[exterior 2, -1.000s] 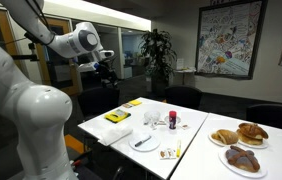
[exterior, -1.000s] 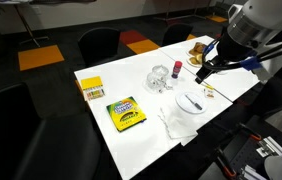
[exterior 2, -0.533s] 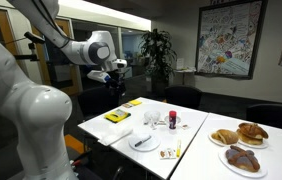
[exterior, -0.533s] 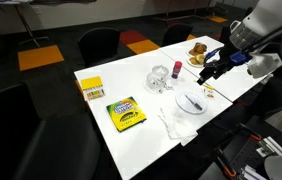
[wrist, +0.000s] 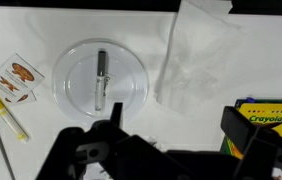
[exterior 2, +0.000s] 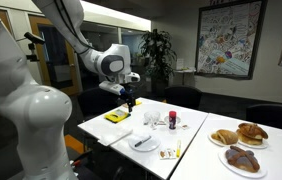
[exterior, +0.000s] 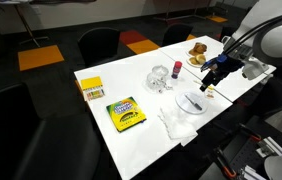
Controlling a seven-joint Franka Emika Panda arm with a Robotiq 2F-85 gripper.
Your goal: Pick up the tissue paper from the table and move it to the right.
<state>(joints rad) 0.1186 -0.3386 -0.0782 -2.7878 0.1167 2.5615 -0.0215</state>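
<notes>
The tissue paper (exterior: 177, 122) is a thin, crumpled white sheet lying flat on the white table (exterior: 141, 140) near its front edge. In the wrist view it (wrist: 201, 60) lies just right of the round plate. My gripper (exterior: 210, 84) hangs open and empty above the table, over the plate's side and apart from the tissue. It also shows in an exterior view (exterior 2: 128, 101). In the wrist view the two dark fingers (wrist: 176, 128) stand wide apart with nothing between them; the tissue's lower edge lies just beyond them.
A small round plate (wrist: 76, 85) with a marker (wrist: 101, 78) lies next to the tissue. A Crayola box (wrist: 271, 115) sits beyond it. A clear plastic item (exterior: 158, 78), a red bottle (exterior: 177, 66), small picture cards (wrist: 16, 78) and plates of pastries (exterior 2: 236, 145) are also on the table.
The arm has swung in and come down a little, to a spot well above the plate and tissue. The objects on the table have not moved.
</notes>
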